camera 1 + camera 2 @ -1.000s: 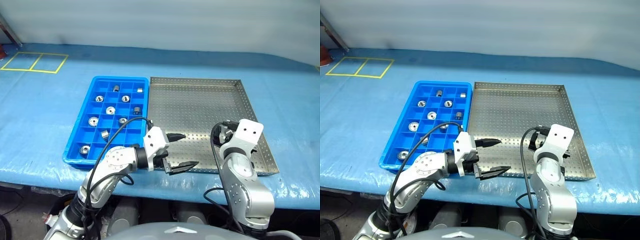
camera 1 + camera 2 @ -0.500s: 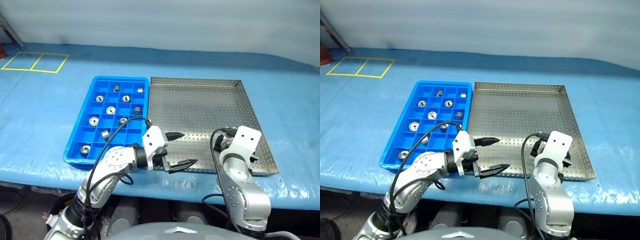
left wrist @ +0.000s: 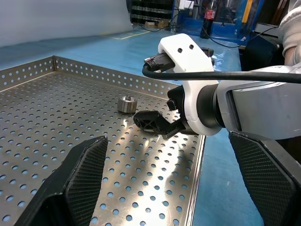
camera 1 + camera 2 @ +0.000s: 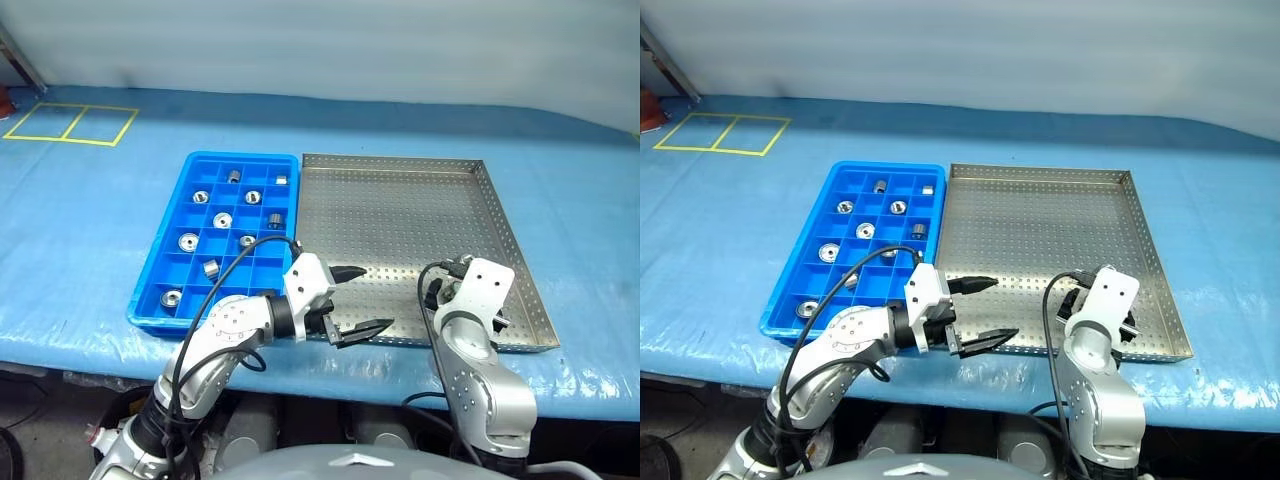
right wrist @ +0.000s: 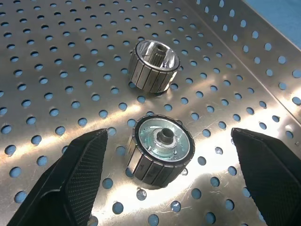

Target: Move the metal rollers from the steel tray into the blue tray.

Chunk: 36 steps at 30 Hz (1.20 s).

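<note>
While both tools gape empty, right tool straddles roller, steel tray, left tool alongside.

a long table covered in a wrinkled blue plastic sheet runs across the scene. behind it hangs a plain pale grey backdrop. at the far left corner of the sheet, yellow tape marks two adjoining rectangles. below the table's near edge the floor is dark and shadowed. in the left wrist view, the blue table top stretches away toward dark shelving and a dark bottle with a red label.
</note>
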### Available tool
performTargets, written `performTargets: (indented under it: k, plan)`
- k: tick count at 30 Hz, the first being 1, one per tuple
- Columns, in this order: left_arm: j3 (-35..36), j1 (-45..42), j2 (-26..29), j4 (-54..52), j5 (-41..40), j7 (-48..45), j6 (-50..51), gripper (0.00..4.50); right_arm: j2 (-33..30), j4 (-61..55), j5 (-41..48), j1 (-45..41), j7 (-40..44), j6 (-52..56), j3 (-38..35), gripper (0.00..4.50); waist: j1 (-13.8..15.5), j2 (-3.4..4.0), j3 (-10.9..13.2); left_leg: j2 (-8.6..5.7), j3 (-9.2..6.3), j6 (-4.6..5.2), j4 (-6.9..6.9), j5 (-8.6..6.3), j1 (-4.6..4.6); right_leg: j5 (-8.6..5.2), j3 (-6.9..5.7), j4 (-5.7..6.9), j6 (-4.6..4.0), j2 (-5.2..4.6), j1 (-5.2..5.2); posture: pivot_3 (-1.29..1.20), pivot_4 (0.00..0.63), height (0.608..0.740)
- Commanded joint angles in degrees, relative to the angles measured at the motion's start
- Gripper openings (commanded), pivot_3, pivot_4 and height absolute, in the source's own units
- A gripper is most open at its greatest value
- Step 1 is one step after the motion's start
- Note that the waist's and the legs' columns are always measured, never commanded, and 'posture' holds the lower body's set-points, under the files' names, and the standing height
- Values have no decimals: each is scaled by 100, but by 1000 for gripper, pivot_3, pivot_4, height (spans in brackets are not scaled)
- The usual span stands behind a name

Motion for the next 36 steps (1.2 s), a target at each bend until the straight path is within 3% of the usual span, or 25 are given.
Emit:
performTargets:
  k: [1,3,9,18,27,36]
  plan:
    - [-4,11,-14,-168,-40,-6,-81,4500,790,42,93,86,3,-207,-132,4268,14,0,0,0,0,0,0,0,0,0,-1,0,0,0,0,10,150,740]
    - [-3,18,-10,-170,-36,-6,-96,4500,711,80,96,115,42,-281,-101,3827,22,0,0,0,0,0,0,0,0,0,-1,0,0,0,0,10,150,740]
    - [24,36,-11,-178,-43,9,-105,4500,610,66,121,115,81,-282,-48,1895,40,0,0,0,0,0,0,0,0,-1,-1,0,-1,0,0,16,150,740]
    - [93,130,-112,-226,102,355,-182,4500,47,-166,146,-310,858,149,778,1848,43,0,0,5,-1,0,-1,0,0,-1,-1,0,-1,1,-1,72,150,740]
    - [560,514,-261,-499,681,1237,-918,4500,-691,321,161,-2018,2193,497,1204,1848,253,-5,4,-6,-10,4,-2,2,0,16,-13,-6,26,0,4,209,150,740]
    - [918,1428,106,-1077,930,1395,-1378,4500,-1215,1073,310,-3115,3617,725,1920,1848,604,-5,5,-11,-16,2,-28,2,-8,30,-17,-8,-5,1,-14,317,150,740]
